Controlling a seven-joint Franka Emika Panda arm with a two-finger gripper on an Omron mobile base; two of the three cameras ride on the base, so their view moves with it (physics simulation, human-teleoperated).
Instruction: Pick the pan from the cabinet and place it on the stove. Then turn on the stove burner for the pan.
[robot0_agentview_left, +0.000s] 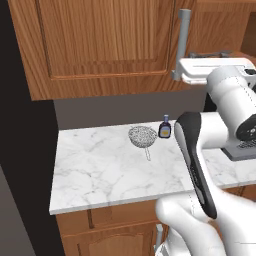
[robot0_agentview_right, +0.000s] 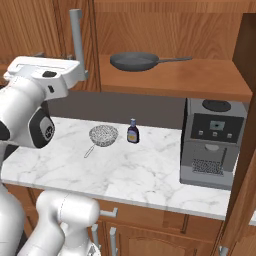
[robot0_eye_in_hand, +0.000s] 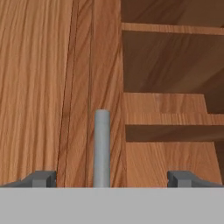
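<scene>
The pan lies on the lower shelf of the open cabinet, dark grey, its long handle pointing right. My gripper is up at the cabinet's left door, left of the pan and apart from it. It is open, and the door's vertical grey bar handle stands between the two fingertips without either touching it. The same gripper shows at the bar's lower end in the left base view. Shelves of the cabinet show to the right of the bar. The stove is out of view.
On the marble counter lie a small wire-mesh strainer and a small dark bottle. A grey coffee machine stands at the right under the cabinet. The cabinet's right door hangs open beside it.
</scene>
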